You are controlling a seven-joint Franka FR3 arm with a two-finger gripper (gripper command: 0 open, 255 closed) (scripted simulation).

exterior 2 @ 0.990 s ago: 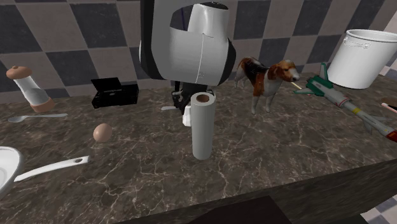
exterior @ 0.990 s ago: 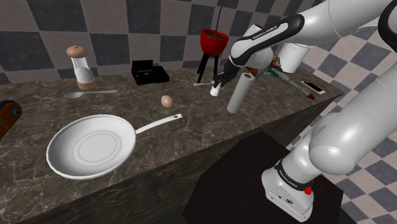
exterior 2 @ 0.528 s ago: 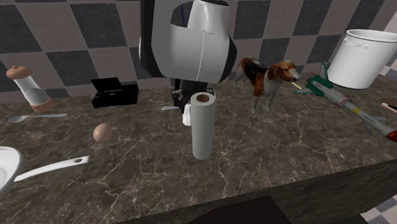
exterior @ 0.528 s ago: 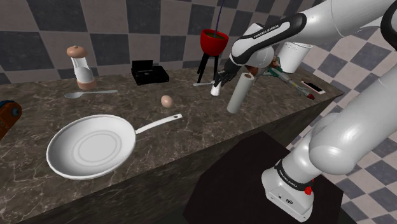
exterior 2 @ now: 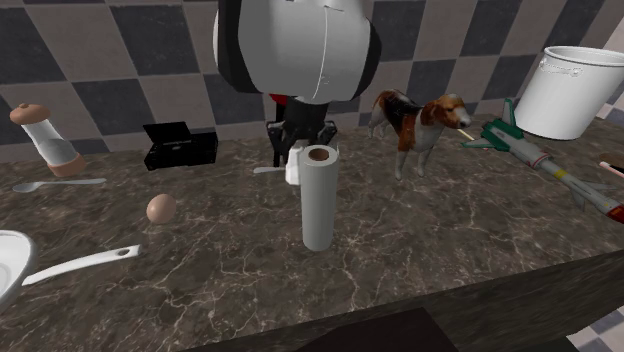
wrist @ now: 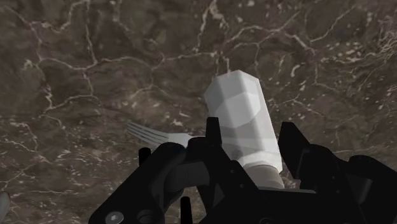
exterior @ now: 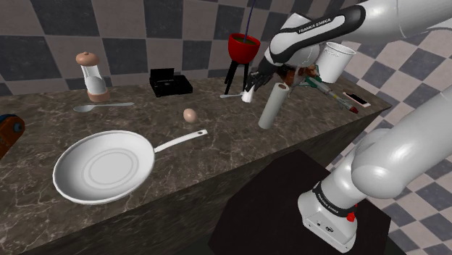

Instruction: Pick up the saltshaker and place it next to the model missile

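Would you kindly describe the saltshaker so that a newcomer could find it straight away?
On the dark marble counter, find the tall upright paper roll at the second exterior view's middle. Just behind it, the black gripper clasps the saltshaker. It is a small white faceted bottle, far shorter than the roll, and the one thing held between the fingers.

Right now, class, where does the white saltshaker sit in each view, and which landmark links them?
Shoulder view: saltshaker in the gripper, just left of the paper roll, near its top.
Second exterior view: middle, at the roll's upper left.
Wrist view: clasped between the fingers.
Shared landmark: the pale fork nearby.
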